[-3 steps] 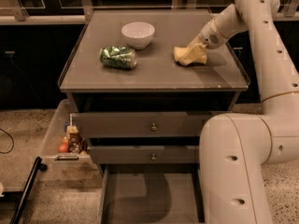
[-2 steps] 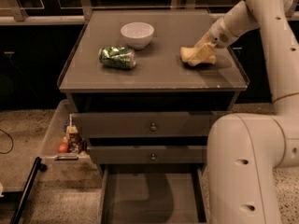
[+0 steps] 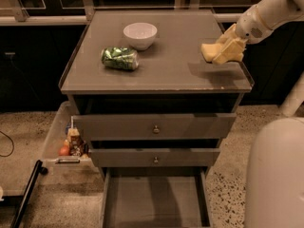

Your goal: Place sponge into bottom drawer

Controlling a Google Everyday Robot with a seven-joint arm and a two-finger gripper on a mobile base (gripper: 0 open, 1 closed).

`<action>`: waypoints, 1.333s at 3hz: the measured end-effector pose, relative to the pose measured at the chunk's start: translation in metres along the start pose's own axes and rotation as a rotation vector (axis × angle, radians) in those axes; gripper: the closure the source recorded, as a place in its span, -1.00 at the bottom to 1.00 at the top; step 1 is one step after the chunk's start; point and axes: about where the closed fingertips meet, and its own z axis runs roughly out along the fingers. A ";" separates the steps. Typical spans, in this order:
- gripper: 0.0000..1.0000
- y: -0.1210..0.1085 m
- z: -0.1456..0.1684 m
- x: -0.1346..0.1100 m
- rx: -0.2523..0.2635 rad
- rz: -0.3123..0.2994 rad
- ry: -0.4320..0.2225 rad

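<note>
The sponge (image 3: 209, 52), a pale-yellow foam block, is held in my gripper (image 3: 223, 51) a little above the right end of the cabinet top (image 3: 175, 75). It casts a shadow on the top just below it. The gripper is shut on the sponge, and my arm reaches in from the upper right. The bottom drawer (image 3: 154, 201) is pulled open at the foot of the cabinet. Its flat grey floor shows bare, well below and to the left of the gripper.
A white bowl (image 3: 140, 34) and a crumpled green can (image 3: 119, 58) sit on the left half of the cabinet top. Two upper drawers with small knobs (image 3: 156, 128) are slightly open. A clear bin with snacks (image 3: 71, 144) stands at the left. Part of my arm (image 3: 275, 175) fills the lower right.
My gripper has carried the sponge to the right, from near the middle-right of the top toward its right edge, and raised it slightly.
</note>
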 end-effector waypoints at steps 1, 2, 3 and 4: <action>1.00 0.014 -0.074 -0.006 0.156 -0.057 -0.028; 1.00 0.063 -0.165 -0.024 0.343 -0.094 -0.067; 1.00 0.083 -0.162 -0.009 0.326 -0.071 -0.053; 1.00 0.074 -0.162 -0.022 0.344 -0.077 -0.073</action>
